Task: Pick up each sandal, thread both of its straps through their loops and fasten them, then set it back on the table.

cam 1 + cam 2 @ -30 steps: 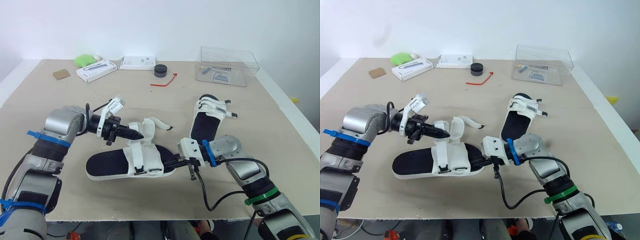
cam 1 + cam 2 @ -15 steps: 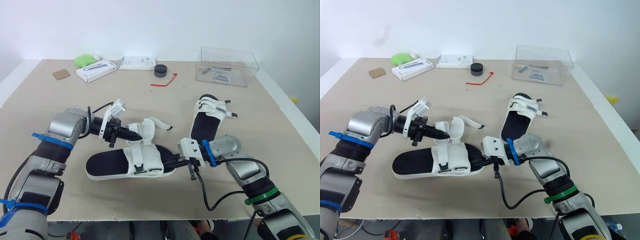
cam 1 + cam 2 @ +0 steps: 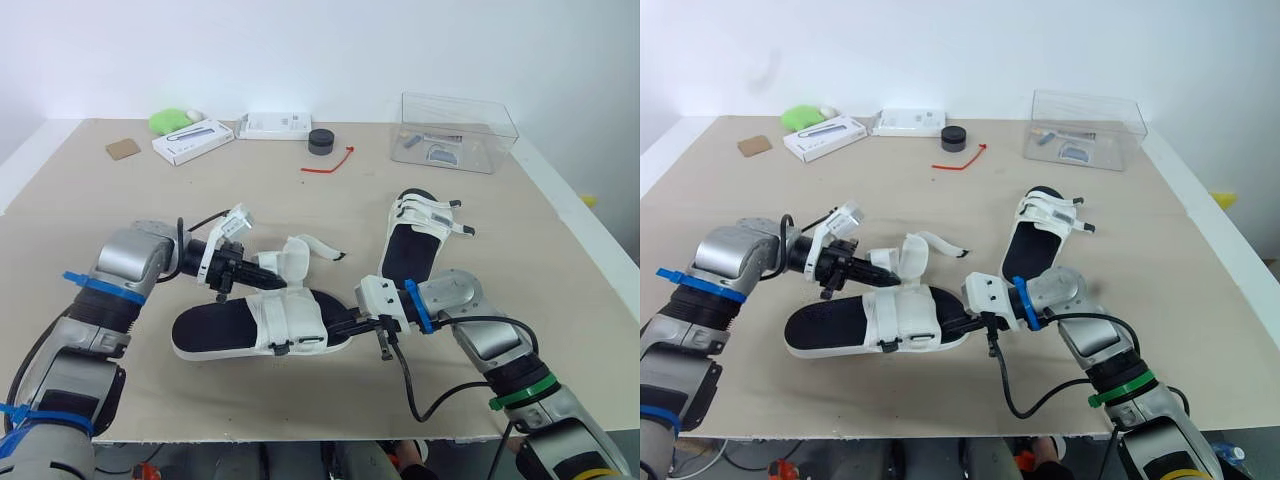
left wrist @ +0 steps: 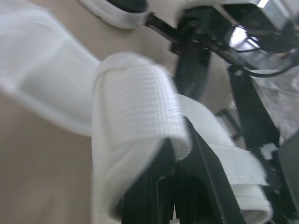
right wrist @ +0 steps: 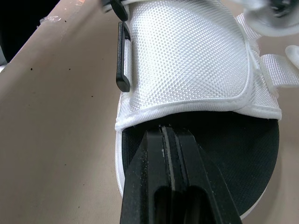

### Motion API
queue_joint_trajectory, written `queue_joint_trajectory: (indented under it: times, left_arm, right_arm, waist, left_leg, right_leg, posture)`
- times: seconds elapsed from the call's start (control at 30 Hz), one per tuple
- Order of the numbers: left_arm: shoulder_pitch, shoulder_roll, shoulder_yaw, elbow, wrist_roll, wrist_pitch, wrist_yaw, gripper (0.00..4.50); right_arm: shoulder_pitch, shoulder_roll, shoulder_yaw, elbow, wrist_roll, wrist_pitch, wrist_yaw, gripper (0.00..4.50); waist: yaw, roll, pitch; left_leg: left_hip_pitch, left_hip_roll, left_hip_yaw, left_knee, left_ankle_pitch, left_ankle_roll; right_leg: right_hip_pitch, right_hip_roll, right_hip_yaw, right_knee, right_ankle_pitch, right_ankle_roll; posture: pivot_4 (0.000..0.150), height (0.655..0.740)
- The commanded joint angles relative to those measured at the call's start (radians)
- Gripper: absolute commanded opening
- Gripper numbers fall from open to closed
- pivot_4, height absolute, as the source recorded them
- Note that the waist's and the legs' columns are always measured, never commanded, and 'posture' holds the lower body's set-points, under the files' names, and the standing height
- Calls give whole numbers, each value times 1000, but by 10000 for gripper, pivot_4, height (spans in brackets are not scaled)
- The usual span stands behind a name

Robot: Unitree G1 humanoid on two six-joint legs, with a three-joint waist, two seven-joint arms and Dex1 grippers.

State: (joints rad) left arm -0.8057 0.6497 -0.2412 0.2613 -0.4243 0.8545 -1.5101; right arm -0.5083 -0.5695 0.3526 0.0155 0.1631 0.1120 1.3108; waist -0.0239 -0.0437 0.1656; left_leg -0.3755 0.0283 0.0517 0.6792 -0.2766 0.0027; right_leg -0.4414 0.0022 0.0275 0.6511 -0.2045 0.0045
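Observation:
The near sandal (image 3: 215, 332), white with a black footbed, lies flat on the table in front of me. My left gripper (image 3: 271, 272) is just above the far edge of its straps, shut on the loose white strap (image 3: 297, 257), which folds over the fingers (image 4: 187, 186). My right gripper (image 3: 347, 326) is shut on the toe end of this sandal, its fingers (image 5: 166, 158) lying over the black footbed right under the wide front strap (image 5: 182, 60). The second sandal (image 3: 413, 240) lies farther back on the right with its straps laid across.
At the back stand a clear plastic box (image 3: 458, 130), a black round puck (image 3: 321, 141), a red tie (image 3: 330, 163), two white boxes (image 3: 193, 140) (image 3: 275, 125), a green object (image 3: 170, 120) and a brown card (image 3: 123, 149). The table's front edge runs close below the near sandal.
My left gripper has sunk a little and drawn the strap lower toward the sandal. The sandal's front strap now lies flatter. The right arm has stayed put.

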Motion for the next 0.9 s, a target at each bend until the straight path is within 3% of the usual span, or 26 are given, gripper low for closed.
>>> queue_joint_trajectory:
  times: [0.03,0.37,0.9]
  left_arm:
    - [16,31,2,-70,-28,21,-19,180]
    - [23,33,19,-104,-46,26,3,180]
    - [183,76,-4,-394,-111,73,76,180]
  right_arm:
    - [2,-3,12,-7,-11,1,6,0]
    - [2,-3,14,-5,-13,-5,8,0]
    - [9,7,9,-16,-2,21,-8,0]
  waist:
    - [0,0,0]
    - [0,0,0]
    - [-1,0,0]
  left_leg:
    - [0,0,0,0,0,0]
    - [0,0,0,0,0,0]
    - [1,1,0,0,0,0]
  right_leg:
    - [0,0,0,0,0,0]
    - [0,0,0,0,0,0]
    - [0,0,2,0,0,0]
  posture:
    - [1500,7400]
    - [1500,7400]
    - [1500,7400]
